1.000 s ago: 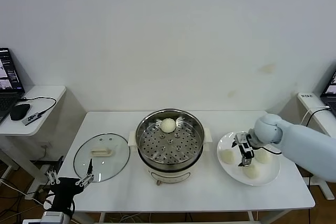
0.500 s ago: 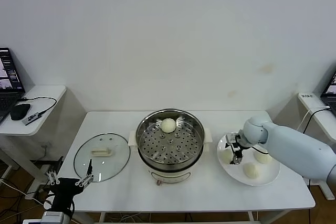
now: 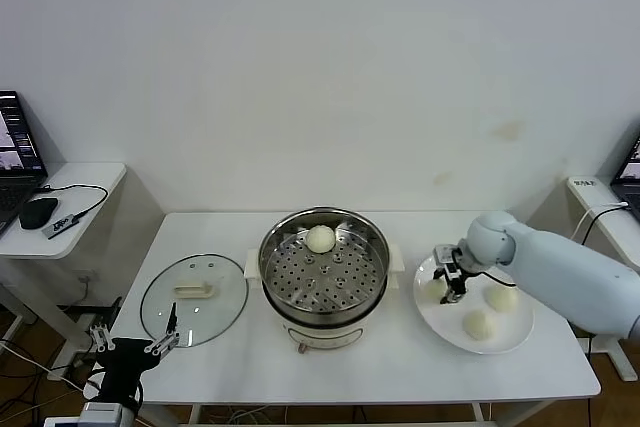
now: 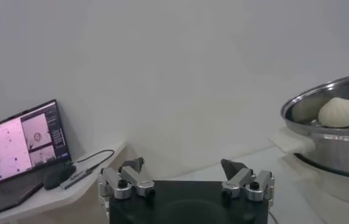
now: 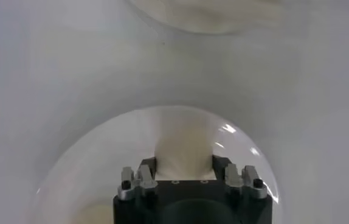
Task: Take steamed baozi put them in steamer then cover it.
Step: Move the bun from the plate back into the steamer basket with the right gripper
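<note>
On the white tabletop [image 3: 380, 362], near its right edge, my right gripper [image 3: 447, 284] fingers pinch a small creamy-white round baozi [image 5: 183, 153] above the flat white plate [image 3: 505, 342], while my left gripper [image 4: 185, 181] waits spread off the front-left corner.

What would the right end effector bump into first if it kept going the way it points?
Most likely the bun between its fingers, with the white plate just beneath; the right end effector points down at it.
</note>
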